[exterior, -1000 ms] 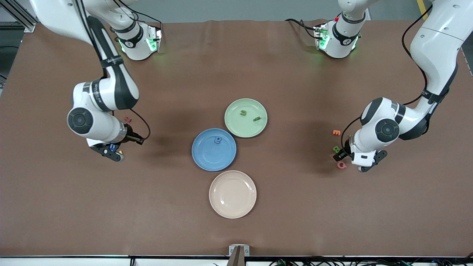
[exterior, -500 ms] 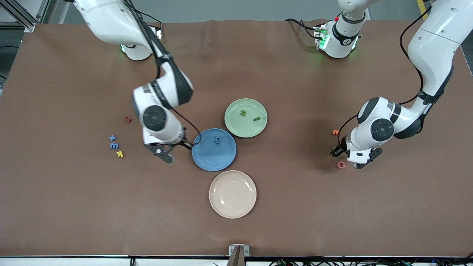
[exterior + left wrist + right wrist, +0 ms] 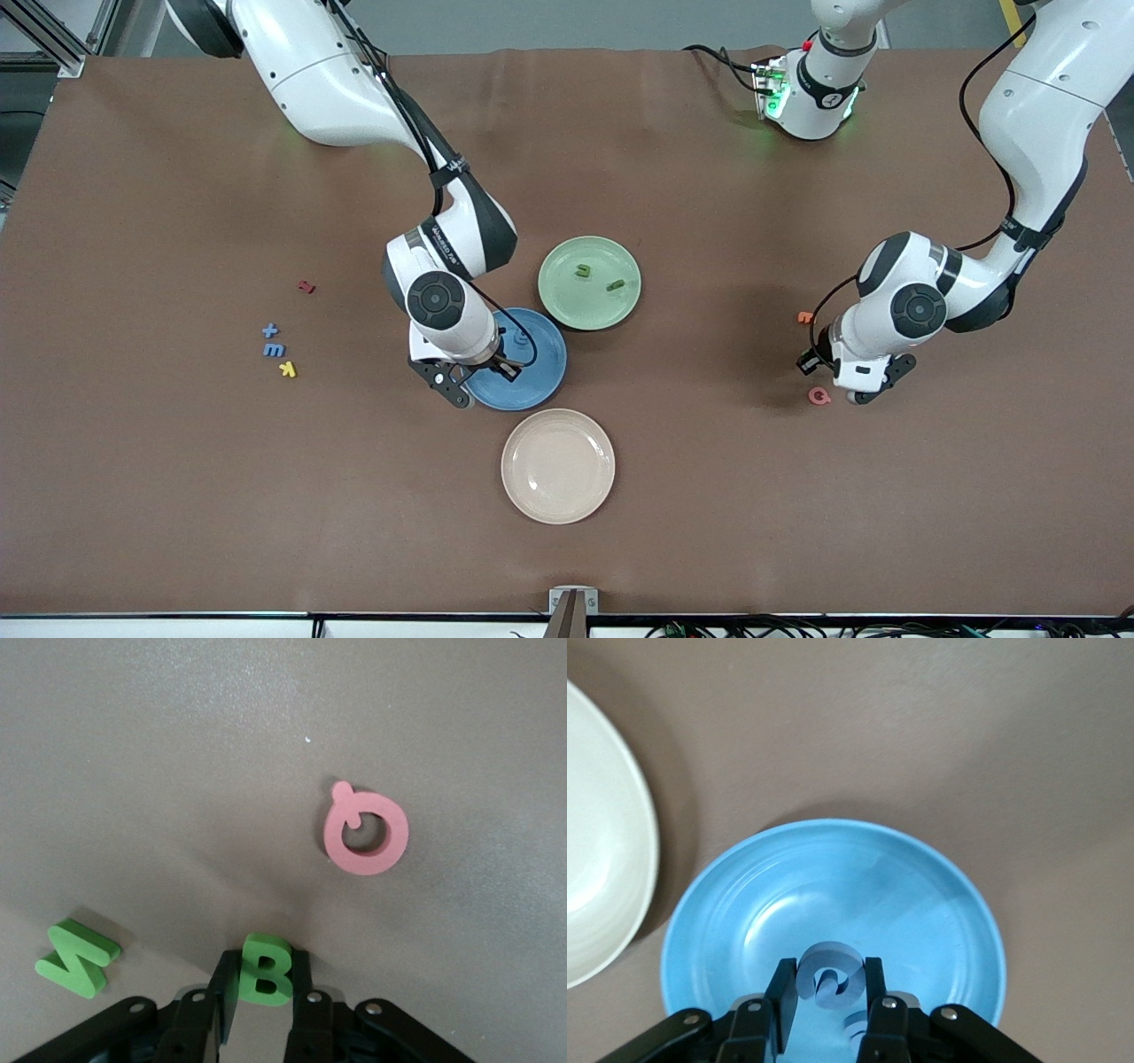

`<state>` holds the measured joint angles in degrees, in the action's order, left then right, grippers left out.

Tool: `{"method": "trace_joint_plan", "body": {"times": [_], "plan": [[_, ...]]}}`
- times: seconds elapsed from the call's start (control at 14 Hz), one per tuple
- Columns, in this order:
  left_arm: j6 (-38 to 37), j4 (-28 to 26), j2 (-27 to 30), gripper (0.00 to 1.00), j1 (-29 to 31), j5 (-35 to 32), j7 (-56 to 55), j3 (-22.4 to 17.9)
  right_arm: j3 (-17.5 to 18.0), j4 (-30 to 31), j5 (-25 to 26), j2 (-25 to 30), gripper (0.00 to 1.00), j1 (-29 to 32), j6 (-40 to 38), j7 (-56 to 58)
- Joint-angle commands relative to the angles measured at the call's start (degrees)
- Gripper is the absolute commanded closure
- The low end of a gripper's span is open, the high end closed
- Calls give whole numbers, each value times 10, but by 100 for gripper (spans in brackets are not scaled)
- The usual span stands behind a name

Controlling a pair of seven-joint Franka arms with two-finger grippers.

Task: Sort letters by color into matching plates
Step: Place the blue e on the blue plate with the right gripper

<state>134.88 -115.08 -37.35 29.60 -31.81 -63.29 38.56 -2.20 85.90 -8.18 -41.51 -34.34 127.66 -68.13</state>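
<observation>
My right gripper (image 3: 478, 379) is over the blue plate (image 3: 536, 377), shut on a blue curled letter (image 3: 828, 974). A second blue letter (image 3: 855, 1023) lies in that plate under the fingers. Two blue letters (image 3: 270, 330) (image 3: 274, 350) lie on the table toward the right arm's end. The pale green plate (image 3: 589, 310) holds two green letters (image 3: 582, 271) (image 3: 615, 284). My left gripper (image 3: 833, 379) is low at the table toward the left arm's end, shut on a green B (image 3: 266, 967). Another green letter (image 3: 78, 958) lies beside it.
A beige plate (image 3: 557, 465) stands nearer the front camera than the blue plate. A pink Q (image 3: 819, 396) and an orange letter (image 3: 804, 316) lie by the left gripper. A yellow letter (image 3: 287, 369) and a red one (image 3: 306, 286) lie by the loose blue letters.
My right arm carried the blue letter from the loose letters at its end of the table to over the blue plate. My left gripper shifted slightly and now covers the green B.
</observation>
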Motion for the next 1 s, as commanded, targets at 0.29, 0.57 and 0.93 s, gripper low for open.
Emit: {"method": "trace_joint_plan", "body": {"times": [0.29,0.57,0.93], "plan": [[-50,2,44,100,7,-7,-46,93,-4,-16,-49,-32,82,-35,59,-6],[-53,2,39,100,-23,-7,-153,157,-3,-16,-50,-44,78,-38,75,-5],[-53,12,33,100,-130,-6,-318,161,-5,-16,-44,-30,0,-38,65,3]]}}
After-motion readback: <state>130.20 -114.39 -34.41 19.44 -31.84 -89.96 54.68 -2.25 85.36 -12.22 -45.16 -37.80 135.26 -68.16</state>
